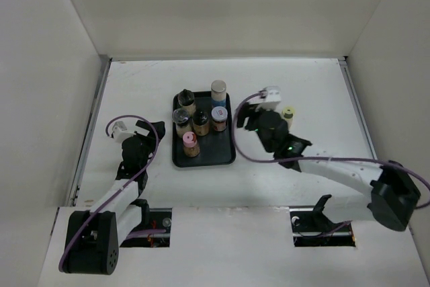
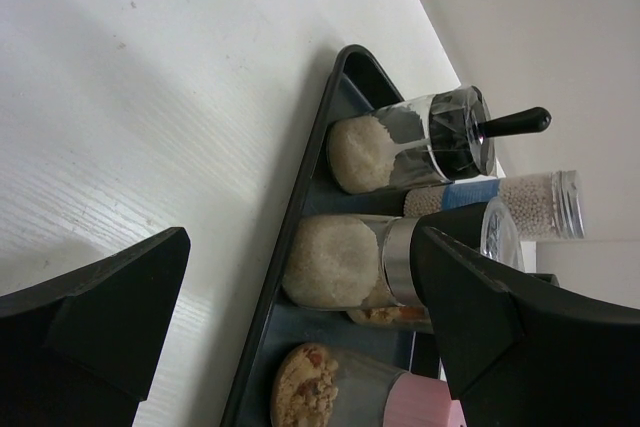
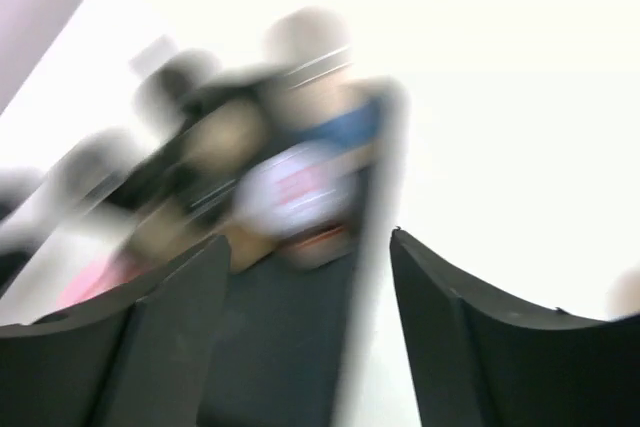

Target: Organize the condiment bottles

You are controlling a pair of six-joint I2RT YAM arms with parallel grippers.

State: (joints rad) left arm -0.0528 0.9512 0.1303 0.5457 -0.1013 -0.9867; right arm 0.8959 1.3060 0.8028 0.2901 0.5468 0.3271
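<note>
Tray (image 1: pixel 216 150) dense with bottles (image 1: pixel 201 122), table (image 1: pixel 309 85) open

Seven condiment bottles (image 1: pixel 191 143), one flat black tray (image 1: pixel 216 150), two robot arms (image 1: pixel 336 169), two purple cables (image 1: pixel 246 152), one white table (image 1: pixel 309 85)

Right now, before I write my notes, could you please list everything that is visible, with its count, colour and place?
table: one, white, under everything.
tray: one, black, centre of the table.
condiment bottles: six on the tray, tan to brown contents, mixed caps.
tallest bottle: one of those six, blue band, back right corner of the tray.
yellow-green-capped bottle: one, on the table right of the tray.
left claw: one, black, open, left of the tray.
right claw: one, black, open, between the tray and the yellow-green-capped bottle.
</note>
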